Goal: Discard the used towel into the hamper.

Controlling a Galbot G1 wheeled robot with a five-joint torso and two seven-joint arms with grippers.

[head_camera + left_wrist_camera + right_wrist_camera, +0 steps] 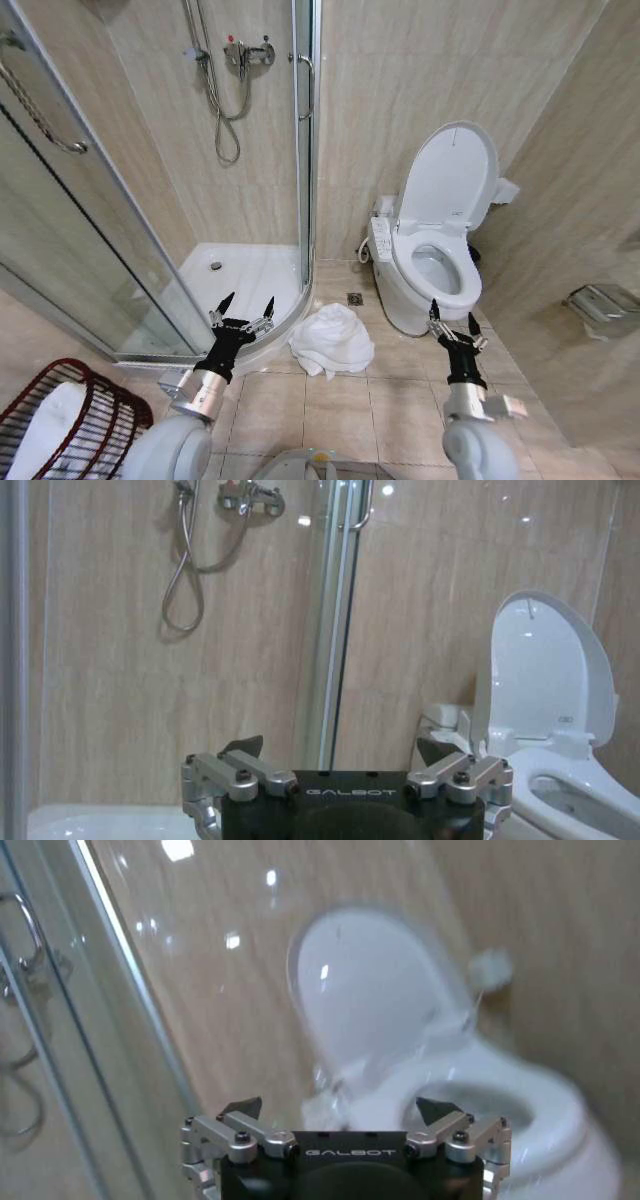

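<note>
While both jaws stand wide open and empty, the left gripper [246, 305] hovers just left of the crumpled white towel [333, 340] on the tiles, right gripper [451, 322] before the toilet [432, 262]. Low on the left, the hamper [70, 425] sits beside the shower enclosure [150, 290].

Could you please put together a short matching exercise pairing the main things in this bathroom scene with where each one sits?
Column one:
1. towel
2. hamper
3. left end effector
4. right end effector

Column two:
A. low at the robot's far left, with white cloth inside
B. open, raised in front of the toilet
C. crumpled on the floor tiles between the shower tray and the toilet
D. open, raised near the shower tray's curved edge

Pairs: 1-C, 2-A, 3-D, 4-B
</note>
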